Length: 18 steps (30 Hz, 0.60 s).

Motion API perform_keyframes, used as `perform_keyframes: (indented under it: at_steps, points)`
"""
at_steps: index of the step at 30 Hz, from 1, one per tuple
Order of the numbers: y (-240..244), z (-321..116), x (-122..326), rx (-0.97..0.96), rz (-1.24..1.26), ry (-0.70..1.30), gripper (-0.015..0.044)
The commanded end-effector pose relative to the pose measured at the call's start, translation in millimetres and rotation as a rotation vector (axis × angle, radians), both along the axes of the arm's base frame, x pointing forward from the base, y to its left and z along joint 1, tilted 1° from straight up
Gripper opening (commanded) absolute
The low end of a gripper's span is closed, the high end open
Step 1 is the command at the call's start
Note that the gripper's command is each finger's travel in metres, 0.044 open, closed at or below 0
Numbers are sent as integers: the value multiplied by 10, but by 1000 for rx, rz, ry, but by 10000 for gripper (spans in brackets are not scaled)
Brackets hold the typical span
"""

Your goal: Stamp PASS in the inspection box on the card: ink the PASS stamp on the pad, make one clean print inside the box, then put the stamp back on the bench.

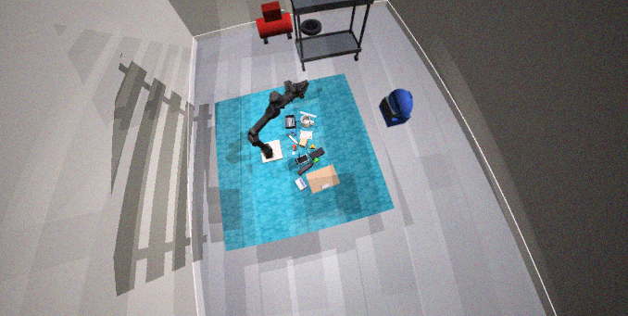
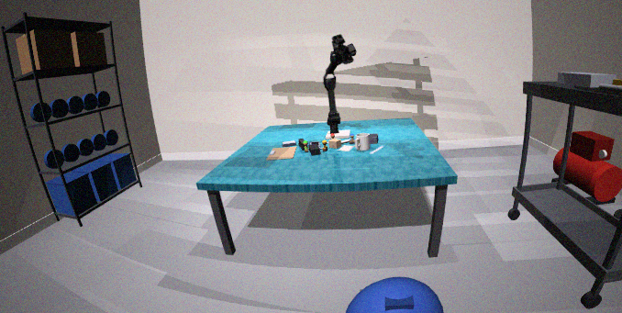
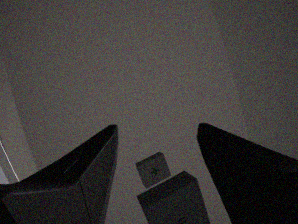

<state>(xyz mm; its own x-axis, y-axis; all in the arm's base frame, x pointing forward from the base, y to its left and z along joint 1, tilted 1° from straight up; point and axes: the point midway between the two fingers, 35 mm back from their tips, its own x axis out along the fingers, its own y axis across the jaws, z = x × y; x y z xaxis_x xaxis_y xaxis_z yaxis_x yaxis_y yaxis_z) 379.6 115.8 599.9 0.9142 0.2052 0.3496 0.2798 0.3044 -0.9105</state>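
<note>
Hovering high over desk [image 1: 259,212] [image 2: 321,169], gripper [image 1: 304,88] [image 2: 352,50] [image 3: 158,131] apart w/ nothing clamped, prob. to clear mug [image 1: 305,122] [image 2: 363,142] etc. before any approx. reach for a stamp.

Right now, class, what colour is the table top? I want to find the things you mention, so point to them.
Bright teal blue, faintly mottled; the table top [image 1: 259,208] [image 2: 330,171] shows best from above.

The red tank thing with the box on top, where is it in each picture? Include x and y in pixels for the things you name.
Top: the red tank [image 1: 274,25] [image 2: 588,174] is near the upper edge, left of the dark cart [image 1: 332,6] [image 2: 573,95].
Exterior: it is at the far right, seen through the cart's frame.
Wrist: it is not in that picture.
Shared landmark: the dark cart, in the top and exterior views only.
</note>
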Motion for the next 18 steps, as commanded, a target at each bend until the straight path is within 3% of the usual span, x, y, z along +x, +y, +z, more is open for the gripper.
perform_keyframes:
  at_steps: [1,9,18]
  points:
    - [-147,-505,411,26,-33,184,229]
    - [-786,-1541,942,148,-179,546,229]
    - [-1626,-2789,1052,387,-396,958,229]
